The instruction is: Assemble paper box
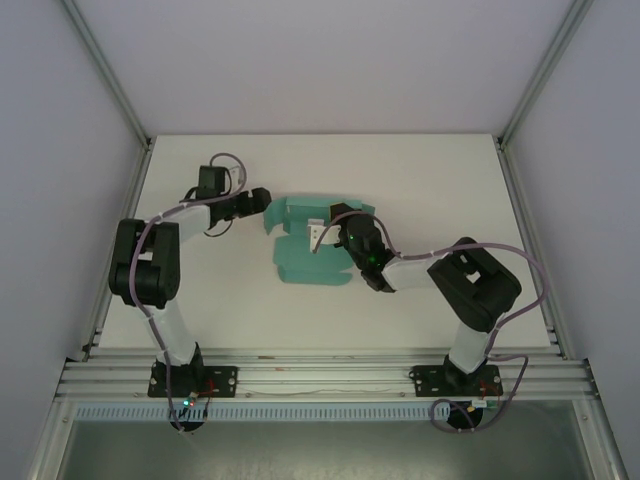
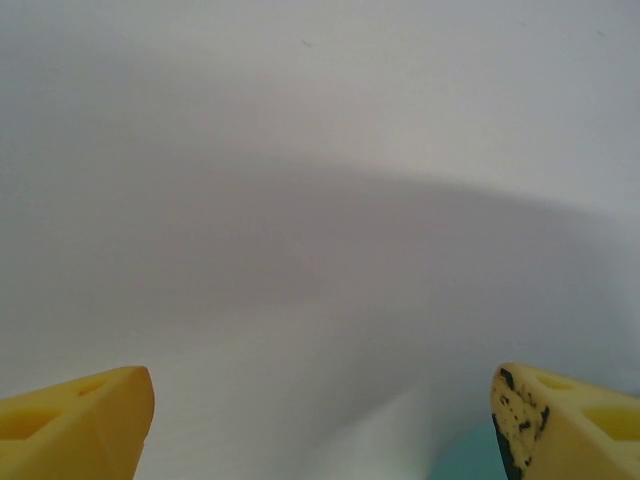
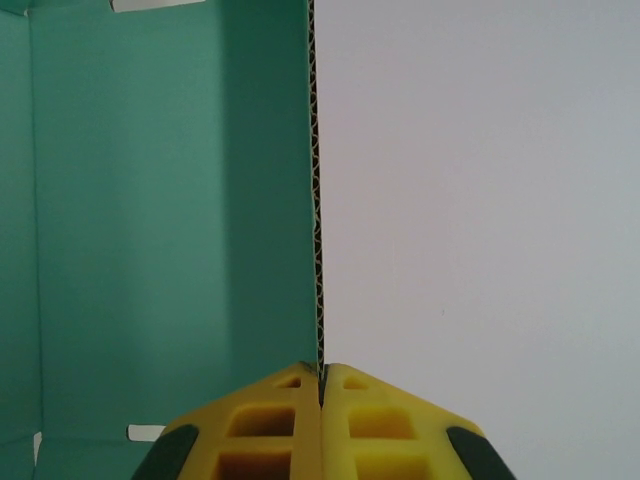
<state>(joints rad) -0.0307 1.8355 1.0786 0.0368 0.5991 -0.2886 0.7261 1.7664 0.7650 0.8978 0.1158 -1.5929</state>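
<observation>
The paper box is a teal-green card sheet with raised flaps, lying mid-table between the two arms. My right gripper is over its right part. In the right wrist view the right gripper is shut on the corrugated edge of an upright teal panel, seen edge-on. My left gripper is just off the box's upper left flap. Its yellow fingertips stand wide apart in the left wrist view, so it is open with nothing between them. A sliver of teal shows beside the right finger.
The white table is enclosed by white walls and aluminium posts. A metal rail carrying both arm bases runs along the near edge. Bare table lies behind the box and to either side.
</observation>
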